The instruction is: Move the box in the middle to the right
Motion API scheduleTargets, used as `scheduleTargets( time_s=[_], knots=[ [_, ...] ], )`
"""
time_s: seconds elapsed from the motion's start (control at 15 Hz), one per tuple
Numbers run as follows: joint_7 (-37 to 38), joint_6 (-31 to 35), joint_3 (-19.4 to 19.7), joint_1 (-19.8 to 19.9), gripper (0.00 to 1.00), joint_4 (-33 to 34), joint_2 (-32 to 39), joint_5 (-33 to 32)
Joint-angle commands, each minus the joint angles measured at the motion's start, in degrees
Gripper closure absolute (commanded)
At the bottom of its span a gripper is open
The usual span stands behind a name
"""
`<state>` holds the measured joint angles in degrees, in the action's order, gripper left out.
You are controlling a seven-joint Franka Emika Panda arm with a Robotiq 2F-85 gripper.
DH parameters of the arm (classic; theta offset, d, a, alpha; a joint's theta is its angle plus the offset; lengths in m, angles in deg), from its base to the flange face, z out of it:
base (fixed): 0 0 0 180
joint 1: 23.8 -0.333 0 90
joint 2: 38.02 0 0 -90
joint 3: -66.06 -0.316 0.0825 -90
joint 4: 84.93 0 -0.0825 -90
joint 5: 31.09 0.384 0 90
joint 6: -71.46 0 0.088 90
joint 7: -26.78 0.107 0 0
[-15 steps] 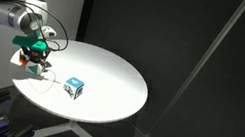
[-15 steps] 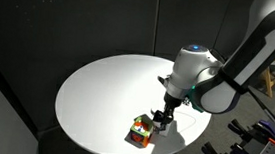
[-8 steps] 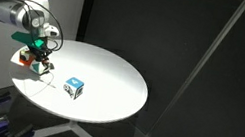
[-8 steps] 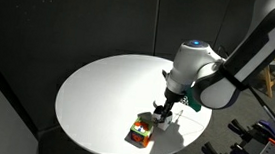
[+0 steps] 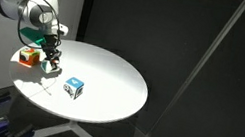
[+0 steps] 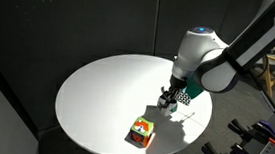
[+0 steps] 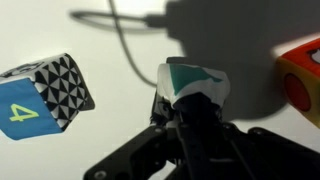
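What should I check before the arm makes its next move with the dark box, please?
1. Grip: the gripper is closed on the box, with fingers against its two sides in the wrist view. Ok.
2. Gap to the orange cube: bare table shows between it and the box. Ok.
3. Gap to the blue cube: it sits apart from the box in the wrist view too. Ok.
4. Box lifted off the table: it is held clear of the table. Ok.
5. Room to set the box down: a wide bare stretch of table shows in both exterior views. Ok.
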<state>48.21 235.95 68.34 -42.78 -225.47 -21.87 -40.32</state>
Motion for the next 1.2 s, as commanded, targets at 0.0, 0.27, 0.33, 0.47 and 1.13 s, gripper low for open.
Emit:
scheduleTargets(
  time_s=[0.0,0.27,0.33,0.47,1.13],
  knots=[
    [6.0,-3.6,1.3,0.8,0.94,0.1,-2.5,2.1],
    [11.0,-4.6,2.2,2.0,0.95,0.0,-3.9,3.1],
    [11.9,-4.7,2.3,2.2,0.95,0.0,-4.0,2.9],
    [13.0,-4.6,2.3,2.6,0.95,-0.1,-4.5,2.4],
    [12.3,-2.9,1.7,3.2,0.83,0.1,-3.1,1.9]
  ],
)
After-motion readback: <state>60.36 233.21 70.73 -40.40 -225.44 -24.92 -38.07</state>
